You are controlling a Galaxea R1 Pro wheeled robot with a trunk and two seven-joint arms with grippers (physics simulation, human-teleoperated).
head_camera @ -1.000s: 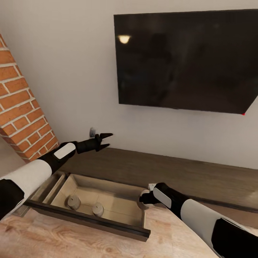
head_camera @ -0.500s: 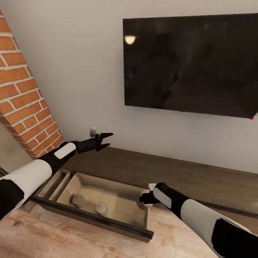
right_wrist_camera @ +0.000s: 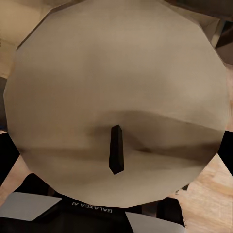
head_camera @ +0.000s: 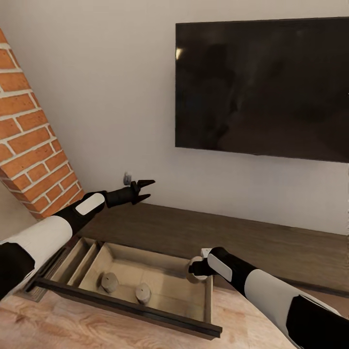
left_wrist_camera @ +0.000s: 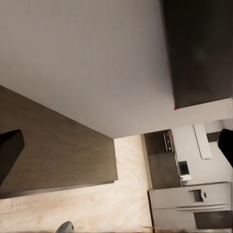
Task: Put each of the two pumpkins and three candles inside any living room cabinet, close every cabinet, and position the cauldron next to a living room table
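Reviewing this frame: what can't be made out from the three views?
- Third candle in the right gripper: in the right wrist view its top sits so close that the drawer beneath is hidden; in the head view the arm covers most of it.
- Cabinet: cut off by the head view's right edge, so its other fronts can't be checked.
- The two candles in the open drawer: too small for detail.
- Left gripper: open, holding nothing, fingers at the left wrist view's edges.

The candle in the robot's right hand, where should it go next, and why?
Probably a little lower and then let go. The right tool holds the third candle over the open drawer, near its right end, where two candles already lie.
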